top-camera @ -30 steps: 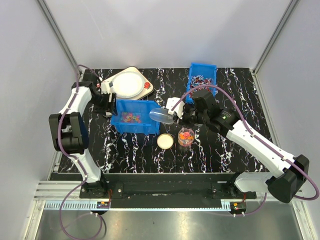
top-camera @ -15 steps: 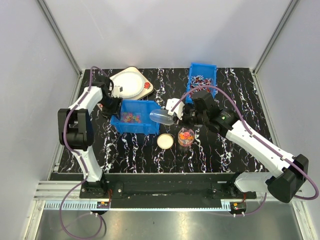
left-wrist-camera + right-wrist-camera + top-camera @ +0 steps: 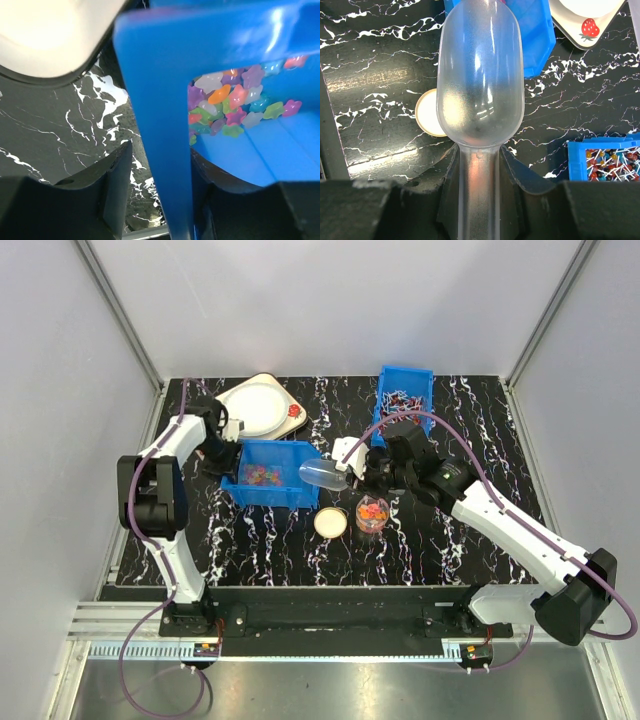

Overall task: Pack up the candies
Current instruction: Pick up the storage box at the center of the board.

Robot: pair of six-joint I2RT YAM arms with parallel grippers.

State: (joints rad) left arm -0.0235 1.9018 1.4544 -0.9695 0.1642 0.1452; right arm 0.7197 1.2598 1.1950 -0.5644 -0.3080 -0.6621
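Scooping in hand: my right gripper (image 3: 478, 155) clenches an empty translucent plastic scoop (image 3: 480, 75). My left gripper (image 3: 162, 155) straddles the wall of the blue plastic bin (image 3: 150, 75), and I cannot tell whether it is clamped. Next: dip into the multicoloured candies (image 3: 235, 105).

Text: none legible in any view.
Numbers: none.
Sign: red strawberry emblem (image 3: 590, 29), on the white tray (image 3: 580, 7) corner, ahead-left of right gripper (image 3: 479, 172) holding scoop (image 3: 480, 75).

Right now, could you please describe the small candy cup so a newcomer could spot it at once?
On the black marbled table, find the large blue bin at the centre. Toward the near edge, off its right corner, lie a flat cream lid and, right of it, the cup: clear, with bright candies inside.
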